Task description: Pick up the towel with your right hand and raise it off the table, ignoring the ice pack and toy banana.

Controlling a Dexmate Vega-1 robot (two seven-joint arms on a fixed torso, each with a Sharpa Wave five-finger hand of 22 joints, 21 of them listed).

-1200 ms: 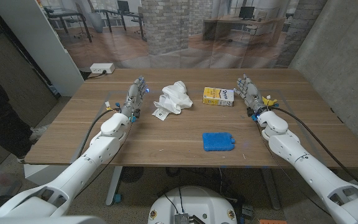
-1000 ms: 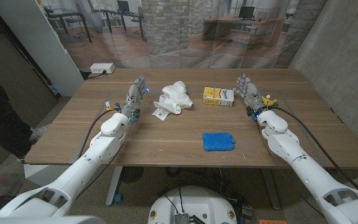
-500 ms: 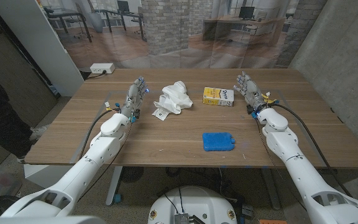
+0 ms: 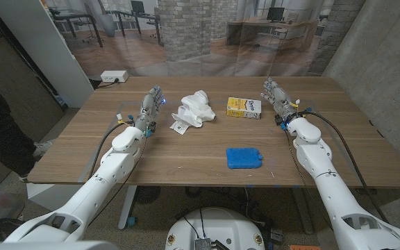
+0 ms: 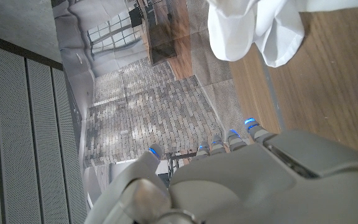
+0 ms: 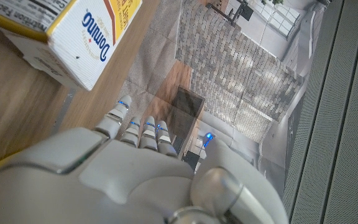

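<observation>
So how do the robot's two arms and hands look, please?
Both arms have smooth white rounded shells with black cables running along the forearms. The left hand and right hand are light grey, with small blue lights at the fingertips. Yellow shows by the right wrist.

Brick pillar (image 4: pixel 185 28), office desks (image 4: pixel 269 28), grey wall (image 4: pixel 377 62)

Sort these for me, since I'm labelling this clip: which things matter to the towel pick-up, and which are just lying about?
Belong to the job:
towel
right hand

Just lying about:
yellow sugar box
blue ice pack
left hand, holding nothing
</observation>
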